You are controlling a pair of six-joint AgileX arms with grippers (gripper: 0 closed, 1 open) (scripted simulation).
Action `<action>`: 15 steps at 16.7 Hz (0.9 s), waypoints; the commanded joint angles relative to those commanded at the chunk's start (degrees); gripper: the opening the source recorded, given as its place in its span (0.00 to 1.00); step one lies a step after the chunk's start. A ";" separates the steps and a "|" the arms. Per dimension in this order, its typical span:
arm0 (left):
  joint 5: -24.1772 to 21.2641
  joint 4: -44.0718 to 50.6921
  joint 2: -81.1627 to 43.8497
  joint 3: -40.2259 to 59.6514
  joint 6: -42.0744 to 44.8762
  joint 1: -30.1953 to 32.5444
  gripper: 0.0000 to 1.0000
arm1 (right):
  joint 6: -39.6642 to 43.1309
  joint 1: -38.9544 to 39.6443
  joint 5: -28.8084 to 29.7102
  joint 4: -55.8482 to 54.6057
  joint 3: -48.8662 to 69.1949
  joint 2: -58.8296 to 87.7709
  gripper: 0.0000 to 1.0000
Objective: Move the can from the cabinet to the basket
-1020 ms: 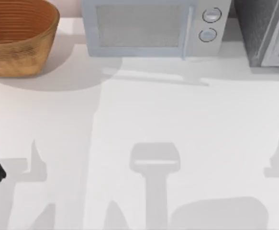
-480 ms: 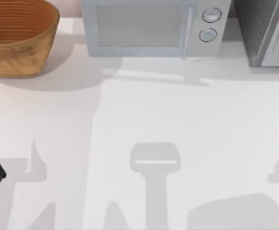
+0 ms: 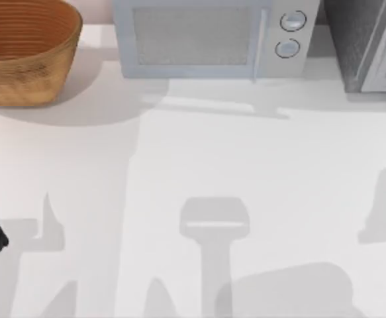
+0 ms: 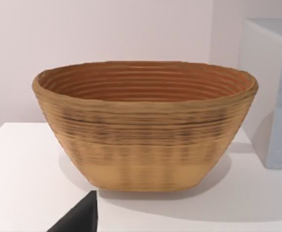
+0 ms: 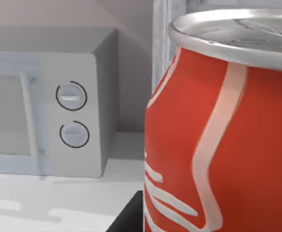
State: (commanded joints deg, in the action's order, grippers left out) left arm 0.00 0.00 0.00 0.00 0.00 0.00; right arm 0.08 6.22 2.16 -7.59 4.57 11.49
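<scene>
You have a white table (image 3: 199,152) spanning the top view, bare through its middle and lower part apart from grey shadows. Along its upper edge stand three things: the woven basket (image 3: 22,50) at upper left, the light grey microwave (image 3: 209,38) at upper centre, and the dark speckled cabinet (image 3: 368,41) at upper right.

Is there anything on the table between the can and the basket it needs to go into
Nothing visible blocks it. The red, silver-topped can fills the right wrist view; the round woven tan basket sits far left, the light grey microwave behind the open white table.
</scene>
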 joint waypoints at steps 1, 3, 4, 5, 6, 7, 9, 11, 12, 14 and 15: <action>0.00 0.00 0.00 0.00 0.00 0.00 1.00 | 0.03 1.42 0.63 -1.91 1.29 2.79 0.00; 0.00 0.00 0.00 0.00 0.00 0.00 1.00 | 0.11 4.31 2.17 -5.93 4.11 8.62 0.00; 0.00 0.00 0.00 0.00 0.00 0.00 1.00 | 0.15 5.75 3.01 -7.99 5.60 11.49 0.00; 0.00 0.00 0.00 0.00 0.00 0.00 1.00 | 0.18 7.17 3.88 -10.06 7.11 14.35 0.00; 0.00 0.00 0.00 0.00 0.00 0.00 1.00 | 0.22 8.56 4.73 -12.11 8.61 17.15 0.00; 0.00 0.00 0.00 0.00 0.00 0.00 1.00 | 0.26 9.90 5.56 -14.13 10.09 19.89 0.00; 0.00 0.00 0.00 0.00 0.00 0.00 1.00 | 0.35 12.52 7.18 -18.09 12.97 25.20 0.00; 0.00 0.00 0.00 0.00 0.00 0.00 1.00 | 0.48 15.06 8.82 -21.96 15.79 30.39 0.00; 0.00 0.00 0.00 0.00 0.00 0.00 1.00 | 0.55 16.32 9.65 -23.88 17.19 32.98 0.00; 0.00 0.00 0.00 0.00 0.00 0.00 1.00 | 0.72 18.76 11.35 -27.64 19.95 38.13 0.00; 0.00 0.00 0.00 0.00 0.00 0.00 1.00 | 0.81 19.94 12.21 -29.50 21.32 40.67 0.00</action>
State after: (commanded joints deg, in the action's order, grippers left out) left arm 0.00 0.00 0.00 0.00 0.00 0.00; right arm 0.90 26.17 14.37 -37.09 25.90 52.16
